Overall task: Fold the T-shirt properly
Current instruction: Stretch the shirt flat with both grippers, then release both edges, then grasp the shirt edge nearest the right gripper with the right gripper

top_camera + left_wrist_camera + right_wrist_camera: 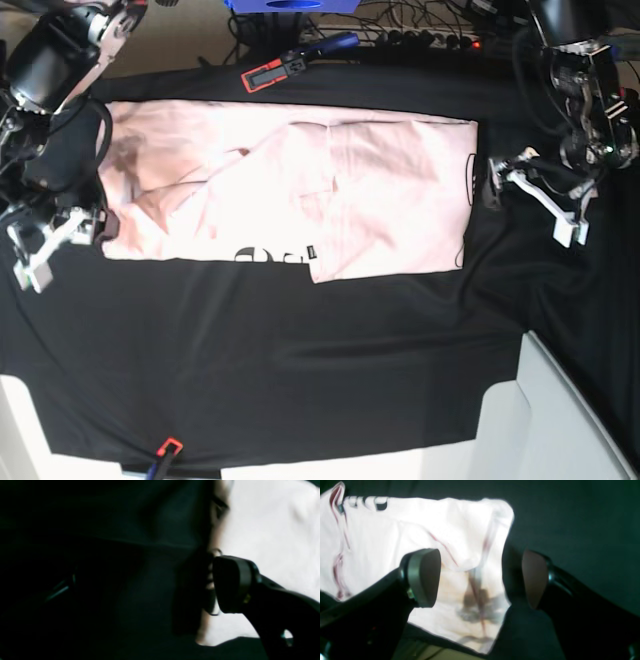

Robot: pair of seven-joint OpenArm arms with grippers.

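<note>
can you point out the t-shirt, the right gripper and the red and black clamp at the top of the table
T-shirt (390,190): base view, on the plain folded panel right of centre.
Right gripper (480,580): right wrist view, midway between its two open fingertips.
Red and black clamp (272,72): base view, on its red-edged body at the table's far edge.

Spread fingers (425,577) above pale T-shirt (382,542) corner
</note>
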